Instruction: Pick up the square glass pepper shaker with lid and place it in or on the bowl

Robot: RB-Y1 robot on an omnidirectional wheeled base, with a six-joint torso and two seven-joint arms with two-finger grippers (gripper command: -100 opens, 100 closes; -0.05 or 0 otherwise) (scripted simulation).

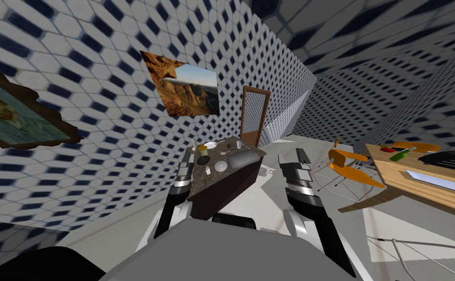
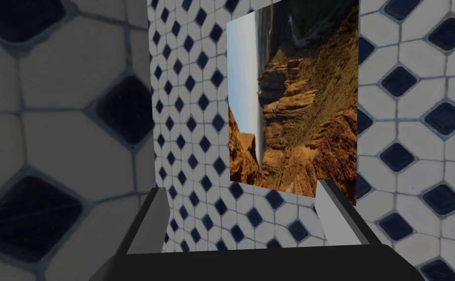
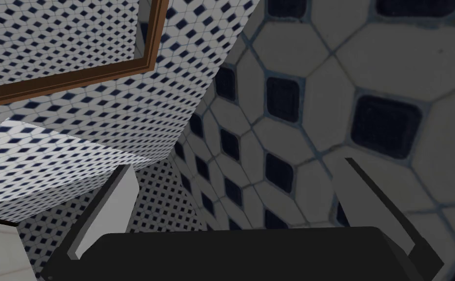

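Observation:
A dark cabinet with a speckled stone top [image 1: 198,183] stands just ahead of me against the tiled wall. On it a pale round bowl [image 1: 221,166] rests near the front. A small pale item [image 1: 207,170] sits right beside the bowl; it is too small to tell whether it is the pepper shaker. My left gripper [image 2: 242,188] is raised at the cabinet's left edge, open and empty, pointing at the wall. My right gripper [image 3: 236,164] is held up to the right of the cabinet, open and empty.
The cabinet top also carries a dark round dish [image 1: 202,160], a yellow bottle [image 1: 202,148], a white plate [image 1: 211,145], a cup [image 1: 239,144] and a grey basin [image 1: 243,158]. Orange chairs [image 1: 350,168] and a wooden table [image 1: 416,180] stand to the right. A brown-framed door [image 1: 254,117] is ahead, beyond the cabinet.

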